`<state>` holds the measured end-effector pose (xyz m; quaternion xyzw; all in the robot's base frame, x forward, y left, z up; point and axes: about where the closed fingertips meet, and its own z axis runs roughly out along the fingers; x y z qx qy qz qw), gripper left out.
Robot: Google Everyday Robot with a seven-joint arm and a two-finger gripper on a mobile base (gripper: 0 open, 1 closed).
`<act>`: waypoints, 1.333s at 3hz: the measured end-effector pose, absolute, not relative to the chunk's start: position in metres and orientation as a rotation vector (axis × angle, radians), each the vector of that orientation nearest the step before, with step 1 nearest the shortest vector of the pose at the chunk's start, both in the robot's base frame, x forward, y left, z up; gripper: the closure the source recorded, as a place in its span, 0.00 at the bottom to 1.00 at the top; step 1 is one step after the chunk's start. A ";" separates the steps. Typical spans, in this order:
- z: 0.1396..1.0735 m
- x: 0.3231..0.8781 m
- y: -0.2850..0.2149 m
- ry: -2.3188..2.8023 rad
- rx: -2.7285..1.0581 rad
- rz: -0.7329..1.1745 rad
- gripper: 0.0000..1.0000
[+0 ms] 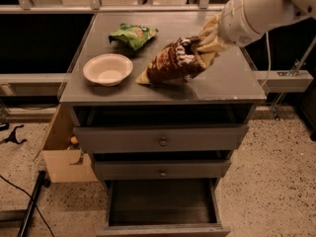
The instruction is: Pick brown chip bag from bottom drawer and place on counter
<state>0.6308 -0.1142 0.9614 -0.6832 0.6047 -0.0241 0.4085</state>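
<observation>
1. The bench (229,80) is a smooth, slightly glossy grey-brown square top with lighter worn edges. It sits on a grey cabinet of three drawers, on a speckled floor (276,172).
2. The brown bag (170,65) is on the bench near the middle. Its tan lower tip touches the surface just right of the bowl (107,69), and its other end is tilted up to the right.
3. The hand (206,44) comes in from the upper right on a white arm (261,6), above the bench's right half. Its fingers are closed on the brown bag's raised end.
4. The green bag (133,34) lies behind the bowl, towards the back left, apart from both the bowl and the brown bag.
5. Bare bench shows in front of the brown bag and along the right edge. The bowl sits near the left edge.
6. The bottom drawer (163,229) is pulled well out towards the camera, showing its dark inside. The two knobbed drawers (160,141) above it sit further back.
7. A cardboard box (61,162) stands against the cabinet's left side, with a cable (19,194) on the floor nearby.
</observation>
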 end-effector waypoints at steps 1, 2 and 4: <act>0.949 0.639 -0.115 1.526 -1.656 -0.007 1.00; 0.932 0.641 -0.120 1.567 -1.564 0.071 1.00; 0.900 0.642 -0.131 1.730 -1.397 0.253 1.00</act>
